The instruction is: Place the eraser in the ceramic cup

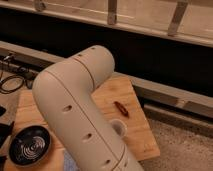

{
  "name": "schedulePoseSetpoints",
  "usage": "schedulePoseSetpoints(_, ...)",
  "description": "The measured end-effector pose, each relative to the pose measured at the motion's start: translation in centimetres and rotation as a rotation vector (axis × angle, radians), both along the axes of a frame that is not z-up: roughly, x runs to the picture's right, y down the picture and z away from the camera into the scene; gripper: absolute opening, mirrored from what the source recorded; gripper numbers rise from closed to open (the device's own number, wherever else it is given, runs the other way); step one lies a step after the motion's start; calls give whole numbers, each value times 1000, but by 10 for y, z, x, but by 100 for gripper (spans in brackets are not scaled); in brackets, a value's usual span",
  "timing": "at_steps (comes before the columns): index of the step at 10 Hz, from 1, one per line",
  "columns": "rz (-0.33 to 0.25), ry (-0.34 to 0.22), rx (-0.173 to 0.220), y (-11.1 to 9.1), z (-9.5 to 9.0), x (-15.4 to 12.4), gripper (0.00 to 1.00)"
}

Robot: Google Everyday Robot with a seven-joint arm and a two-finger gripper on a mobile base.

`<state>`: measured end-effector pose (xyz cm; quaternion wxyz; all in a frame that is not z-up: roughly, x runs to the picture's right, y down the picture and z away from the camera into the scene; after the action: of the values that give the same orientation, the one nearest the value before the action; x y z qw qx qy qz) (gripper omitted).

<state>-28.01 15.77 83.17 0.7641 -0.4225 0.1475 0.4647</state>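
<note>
My arm (75, 100) fills the view and hides the hand and the eraser, so I cannot tell its grip. The cup (119, 128) sits on the surface (137, 137), right beside the arm.

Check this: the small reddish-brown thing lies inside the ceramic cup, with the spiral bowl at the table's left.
Not inside: the camera view shows the reddish-brown thing lying on the wooden table, apart from the ceramic cup. The spiral bowl is at the left. The tool is out of view.
</note>
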Motion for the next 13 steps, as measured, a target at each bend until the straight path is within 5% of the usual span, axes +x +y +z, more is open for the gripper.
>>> schedulePoseSetpoints(5,124,17,37,-3,3,29,80)
schedulePoseSetpoints(9,282,-80,102,-21,-2,43,80)
schedulePoseSetpoints(13,281,-143,113,-28,-3,27,80)
